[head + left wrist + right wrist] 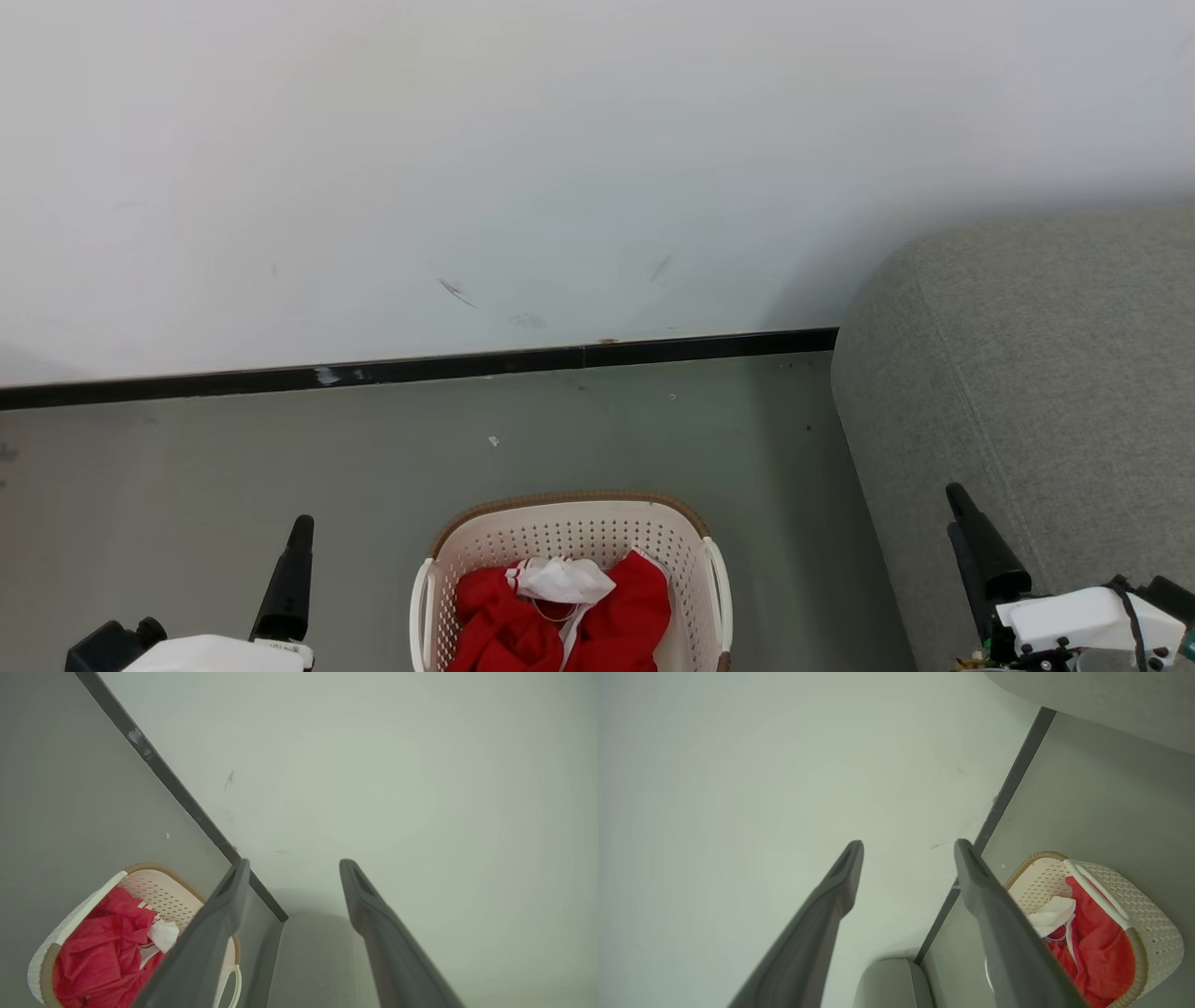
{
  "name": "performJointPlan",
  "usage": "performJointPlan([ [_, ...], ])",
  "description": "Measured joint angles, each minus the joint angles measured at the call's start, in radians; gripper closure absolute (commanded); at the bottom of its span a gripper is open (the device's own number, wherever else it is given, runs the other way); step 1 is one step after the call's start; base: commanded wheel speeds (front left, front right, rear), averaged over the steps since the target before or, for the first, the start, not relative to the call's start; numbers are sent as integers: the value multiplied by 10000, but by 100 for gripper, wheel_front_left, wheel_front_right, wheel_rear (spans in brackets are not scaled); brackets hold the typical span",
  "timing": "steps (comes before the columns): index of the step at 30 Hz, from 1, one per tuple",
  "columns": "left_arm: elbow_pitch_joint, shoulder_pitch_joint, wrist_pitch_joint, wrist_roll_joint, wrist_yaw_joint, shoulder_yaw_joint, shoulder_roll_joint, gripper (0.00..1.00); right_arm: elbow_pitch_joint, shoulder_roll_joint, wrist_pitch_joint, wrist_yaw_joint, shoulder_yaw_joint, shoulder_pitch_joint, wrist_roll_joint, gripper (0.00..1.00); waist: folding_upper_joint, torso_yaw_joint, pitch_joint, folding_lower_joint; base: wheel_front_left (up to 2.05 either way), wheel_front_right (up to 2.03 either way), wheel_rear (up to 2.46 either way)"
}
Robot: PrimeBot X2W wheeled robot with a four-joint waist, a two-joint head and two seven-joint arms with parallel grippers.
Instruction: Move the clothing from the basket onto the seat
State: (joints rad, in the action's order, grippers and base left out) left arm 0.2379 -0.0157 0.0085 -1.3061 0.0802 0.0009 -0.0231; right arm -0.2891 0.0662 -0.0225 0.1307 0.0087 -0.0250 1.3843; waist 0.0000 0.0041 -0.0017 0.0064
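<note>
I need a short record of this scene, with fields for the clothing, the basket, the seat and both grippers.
basket: cream, standing on the grey floor
clothing: red and white, piled inside the basket
seat: grey, right of the basket, apart from it
left gripper: open, holding nothing
right gripper: open, holding nothing
progress: clothing not yet moved

The left gripper (300, 530) stands at the lower left of the head view, pointing up and tilted slightly right, its dark fingers (222, 910) spread apart and empty. The right gripper (960, 504) stands at the lower right above its white wrist (1074, 621), leaning left, its fingers (990, 905) likewise parted and empty.
</note>
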Motion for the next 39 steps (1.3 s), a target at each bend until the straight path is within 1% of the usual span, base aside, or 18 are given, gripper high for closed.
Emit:
performJointPlan([
  [7, -209, -151, -209, 1365, -211, -290, -105, 0, 125, 19, -217, 0, 98, -10, -1384, 0, 0, 18, -9, 22, 0, 0, 0],
  [14, -362, -172, -476, 2905, -447, -665, -242, 0, 211, 38, -416, 0, 324, -34, -3033, 0, 1, 33, 7, 24, 0, 0, 0],
  [15, -382, -172, -545, 3131, -531, -729, -267, 0, 221, 38, -445, 0, 345, -35, -3267, 0, 0, 35, 12, 22, 0, 0, 0],
  [26, -552, -172, -909, 5279, -1022, -1350, -403, 0, 318, -2, -757, 0, 500, -38, -5565, 0, 0, 51, 81, -22, 0, 0, 0],
  [27, -552, -172, -909, 5279, -1022, -1350, -403, 0, 318, -2, -757, 0, 500, -38, -5565, 0, 0, 51, 81, -22, 0, 0, 0],
  [30, -587, -172, -995, 5820, -1185, -1498, -414, 0, 347, -25, -851, 0, 569, -38, -6136, 0, 0, 55, 102, -34, 0, 0, 0],
  [32, -600, -172, -1106, 6339, -1306, -1636, -428, 0, 414, -46, -955, 0, 631, -38, -6713, 0, 0, 57, 121, -44, 0, 0, 0],
  [39, -644, -172, -1350, 7476, -1593, -1921, -456, 0, 477, -75, -1160, 0, 677, -40, -8054, 0, 0, 65, 151, -53, 0, 0, 0],
])
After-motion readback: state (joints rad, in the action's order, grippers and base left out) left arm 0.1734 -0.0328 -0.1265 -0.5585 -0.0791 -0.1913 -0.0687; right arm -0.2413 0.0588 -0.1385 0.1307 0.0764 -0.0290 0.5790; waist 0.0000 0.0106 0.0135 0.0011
